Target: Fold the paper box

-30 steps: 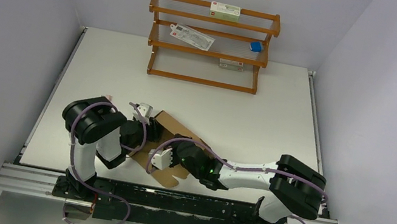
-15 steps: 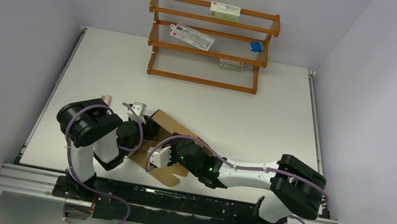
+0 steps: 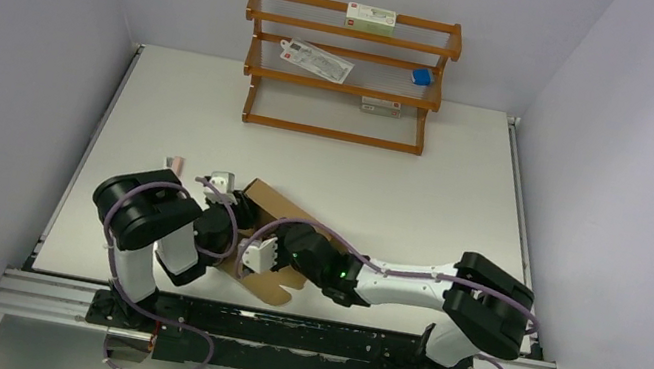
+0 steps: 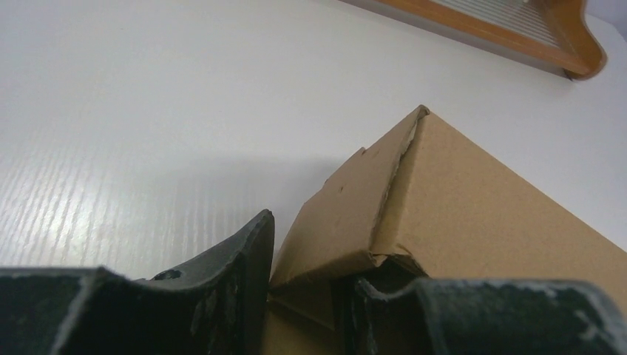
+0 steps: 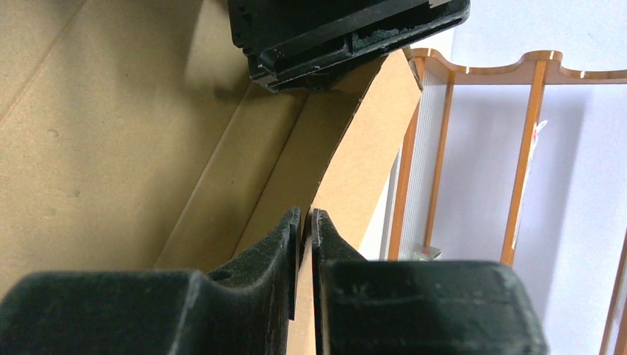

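The paper box (image 3: 279, 205) lies on the white table (image 3: 405, 178) in the lower middle of the overhead frame, just in front of the two arm bases and well apart from the wooden rack (image 3: 349, 34) at the top. It is half formed: a flat floor with at least one wall raised.

The left gripper (image 4: 307, 288) stands at a narrow gap, with a folded corner of the wall at its fingers but not gripped between them. The right gripper (image 5: 304, 222) is almost closed, pinching the thin top edge of a wall between its tips. In the right wrist view, the left one sits at the top of the frame on the same wall, close by.

The main risk seems to be the cardboard itself. The corner edge, centre of the left wrist frame, already looks ragged, so if the two arms pull against each other it could tear or crease off the fold line. The right pinch holds very little material, so a sideways tug could let the wall slip out and spring flat. With both grippers this close, a careless move could also knock them together.
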You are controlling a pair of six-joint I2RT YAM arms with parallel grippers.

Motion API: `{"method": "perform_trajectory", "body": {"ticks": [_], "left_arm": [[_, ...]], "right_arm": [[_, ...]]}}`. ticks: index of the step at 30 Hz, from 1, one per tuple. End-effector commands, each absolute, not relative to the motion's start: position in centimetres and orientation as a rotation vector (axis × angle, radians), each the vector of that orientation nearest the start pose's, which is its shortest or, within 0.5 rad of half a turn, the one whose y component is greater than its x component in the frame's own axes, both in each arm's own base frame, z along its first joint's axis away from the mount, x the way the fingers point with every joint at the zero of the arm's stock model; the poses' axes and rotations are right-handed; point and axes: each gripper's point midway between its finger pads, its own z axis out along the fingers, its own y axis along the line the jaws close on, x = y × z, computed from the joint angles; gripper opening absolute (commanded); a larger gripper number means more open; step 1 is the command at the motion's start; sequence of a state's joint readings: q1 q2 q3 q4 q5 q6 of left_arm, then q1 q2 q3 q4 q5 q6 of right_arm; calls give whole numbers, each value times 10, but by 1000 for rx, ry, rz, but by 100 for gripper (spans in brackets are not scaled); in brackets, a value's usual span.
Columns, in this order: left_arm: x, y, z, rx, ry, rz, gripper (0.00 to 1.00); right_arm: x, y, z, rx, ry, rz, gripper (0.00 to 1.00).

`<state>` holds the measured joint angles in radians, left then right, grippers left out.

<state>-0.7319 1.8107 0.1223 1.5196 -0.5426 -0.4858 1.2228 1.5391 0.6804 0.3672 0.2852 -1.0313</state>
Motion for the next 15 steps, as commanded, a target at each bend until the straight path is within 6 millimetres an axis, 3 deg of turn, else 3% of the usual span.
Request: {"method": "perform_trajectory", "body": {"ticks": [1,8,15], "left_arm": [[313,-160,114,-448,1420,-519,36],[311,-158,108,-539,1411,-515,35],[308,-171,104,-482,1440,-546,39]], "right_arm": [[210,347,66,-1891,1115,-147,12],[207,350,64,-1902,1123,-121,12],[208,349,66,-1893,1120,-120,12]]}}
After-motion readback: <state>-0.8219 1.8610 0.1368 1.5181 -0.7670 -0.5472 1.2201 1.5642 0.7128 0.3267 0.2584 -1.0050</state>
